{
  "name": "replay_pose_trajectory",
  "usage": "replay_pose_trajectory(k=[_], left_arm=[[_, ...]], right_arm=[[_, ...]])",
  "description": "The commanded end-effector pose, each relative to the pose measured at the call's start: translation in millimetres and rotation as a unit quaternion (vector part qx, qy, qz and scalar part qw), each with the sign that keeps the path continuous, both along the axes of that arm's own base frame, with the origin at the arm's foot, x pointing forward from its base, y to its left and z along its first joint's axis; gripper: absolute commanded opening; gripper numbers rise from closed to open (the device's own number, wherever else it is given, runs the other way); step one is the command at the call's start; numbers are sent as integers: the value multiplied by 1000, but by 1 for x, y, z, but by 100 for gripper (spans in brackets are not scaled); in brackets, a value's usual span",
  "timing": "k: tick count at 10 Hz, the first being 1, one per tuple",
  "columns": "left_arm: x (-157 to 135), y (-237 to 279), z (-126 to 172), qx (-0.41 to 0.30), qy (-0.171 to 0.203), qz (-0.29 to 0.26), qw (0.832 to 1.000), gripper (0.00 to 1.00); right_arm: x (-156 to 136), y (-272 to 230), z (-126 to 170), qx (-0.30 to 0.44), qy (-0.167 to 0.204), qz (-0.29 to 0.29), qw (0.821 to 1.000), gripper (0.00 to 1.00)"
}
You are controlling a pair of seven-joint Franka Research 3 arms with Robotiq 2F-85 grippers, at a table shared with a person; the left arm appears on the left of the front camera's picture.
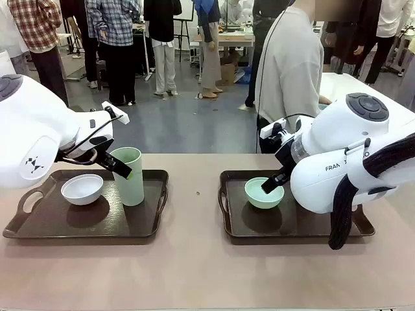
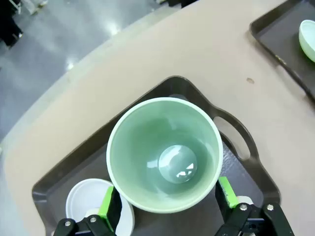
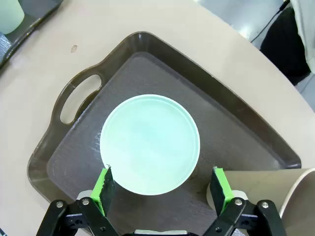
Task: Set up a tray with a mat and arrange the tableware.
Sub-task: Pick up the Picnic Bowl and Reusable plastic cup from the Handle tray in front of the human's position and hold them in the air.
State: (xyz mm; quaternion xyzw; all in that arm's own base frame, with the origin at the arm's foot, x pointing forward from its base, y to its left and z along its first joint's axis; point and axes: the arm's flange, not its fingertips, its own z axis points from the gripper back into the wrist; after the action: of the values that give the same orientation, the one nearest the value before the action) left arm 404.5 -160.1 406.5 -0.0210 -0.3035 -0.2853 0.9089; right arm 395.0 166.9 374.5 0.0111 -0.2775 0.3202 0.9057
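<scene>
I see my left claw [image 2: 166, 197] spread wide on either side of the pale-green tumbler [image 2: 165, 155], upright on the dark tray [image 2: 64, 172]; the white bowl [image 2: 83, 196] sits just beside it.

Trays: two, left tray [image 1: 144, 220], right tray [image 1: 259, 227]. Bowls: two, white bowl [image 1: 82, 188], mint-green bowl [image 1: 262, 194]. Tumblers: two, pale-green tumbler [image 1: 133, 184], tan tumbler [image 3: 300, 196].

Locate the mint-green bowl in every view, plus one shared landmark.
Front view: mint-green bowl right of centre, on the right tray.
Left wrist view: bowl cut off at the upper right edge.
Right wrist view: bowl centre, just above the fingers.
Shared landmark: the dark speck on the table beside that tray.
</scene>
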Motion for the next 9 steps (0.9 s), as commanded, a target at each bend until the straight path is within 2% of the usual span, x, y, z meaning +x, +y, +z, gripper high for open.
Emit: replay_pose_trajectory(k=[1,9], left_arm=[[1,0,4,-2,-5,0,1000,100],[1,0,4,-2,-5,0,1000,100]], right_arm=[[0,0,0,0,0,0,1000,100],[0,0,0,0,0,0,1000,100]])
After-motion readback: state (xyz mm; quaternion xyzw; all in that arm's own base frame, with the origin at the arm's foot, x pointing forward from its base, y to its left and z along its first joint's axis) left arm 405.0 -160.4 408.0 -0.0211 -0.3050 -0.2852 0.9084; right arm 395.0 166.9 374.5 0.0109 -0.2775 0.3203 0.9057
